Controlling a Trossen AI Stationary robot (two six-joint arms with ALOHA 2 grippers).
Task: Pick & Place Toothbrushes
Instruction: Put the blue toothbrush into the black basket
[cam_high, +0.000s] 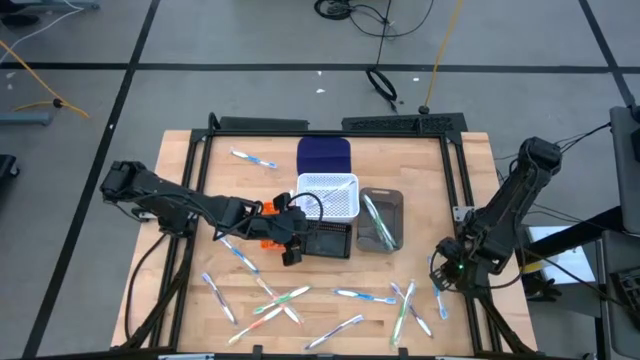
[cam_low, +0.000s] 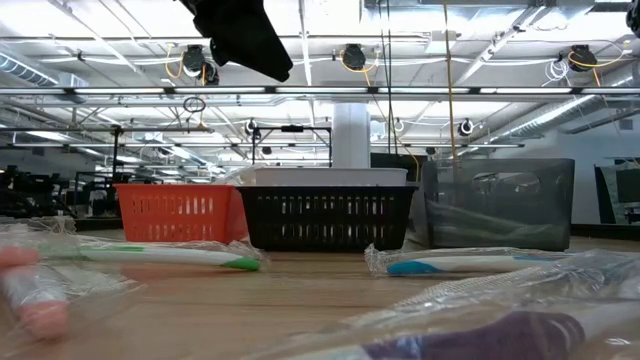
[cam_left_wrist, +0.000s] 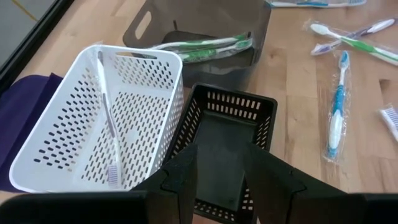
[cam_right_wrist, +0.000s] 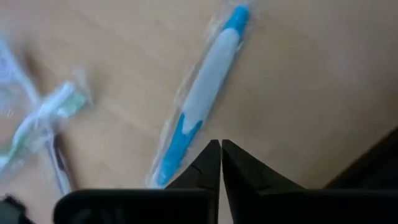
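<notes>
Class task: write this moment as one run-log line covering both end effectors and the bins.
left end effector: open, empty, over black mesh bin | right end effector: shut, empty, above blue-and-white wrapped toothbrush | white perforated bin: one toothbrush inside

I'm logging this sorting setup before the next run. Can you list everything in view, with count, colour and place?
white bin: one, white perforated, table centre; one toothbrush inside.
black bin: one, black, just in front of the white bin; looks empty.
grey bin: one, translucent grey, right of the white bin; green toothbrushes inside.
orange bin: one, orange, left of the black bin in the low view.
blue sheet: one, dark blue, behind the white bin.
loose toothbrushes: about a dozen, wrapped, blue, green and pinkish accents, mostly along the table's front; one at rear left.
left gripper: fingers open, over the black bin.
right gripper: fingers shut, above a blue toothbrush at front right.
</notes>
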